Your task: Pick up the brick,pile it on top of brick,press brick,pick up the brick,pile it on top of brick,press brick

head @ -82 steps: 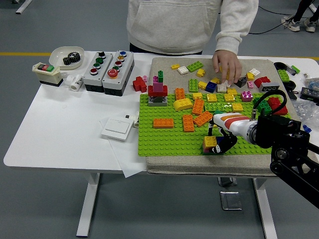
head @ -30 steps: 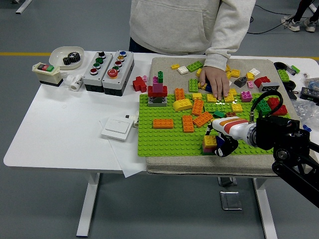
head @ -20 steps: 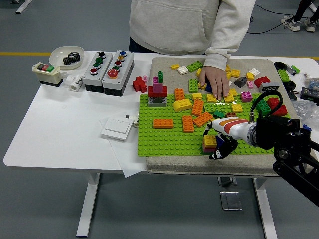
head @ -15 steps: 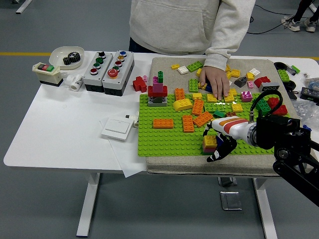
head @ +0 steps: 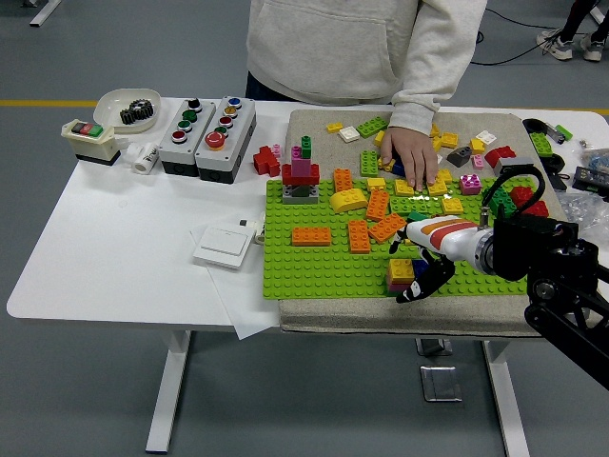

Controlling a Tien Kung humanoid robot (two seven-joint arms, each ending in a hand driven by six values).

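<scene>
The black fingers [head: 419, 287] of the right hand [head: 430, 262] are seen spread loosely and pointing down beside the small stacked brick [head: 401, 273]; nothing is held in them. The stack, yellow on top with pink and darker layers under it, is seated near the front edge of the green baseplate [head: 314, 267], with one fingertip just in front of it and another behind it. Whether a fingertip touches the stack cannot be told.

Behind the hand, loose orange bricks [head: 378, 217] and a curved yellow piece [head: 348, 199] are scattered on the baseplate, and a red and pink tower [head: 302, 178] is set at its far left corner. A person's hand [head: 411, 157] is laid flat on bricks at the back of the grey mat [head: 419, 127], well apart from the robot's hand. Two button boxes [head: 206, 125], a white bowl [head: 125, 108] and a white switch plate [head: 225, 245] are spread over the white surface [head: 114, 238] to the left.

Compared with half a second before, the wrist has been drawn slightly right, and the fingertips have stayed in about the same place. The person's hand is unchanged.
</scene>
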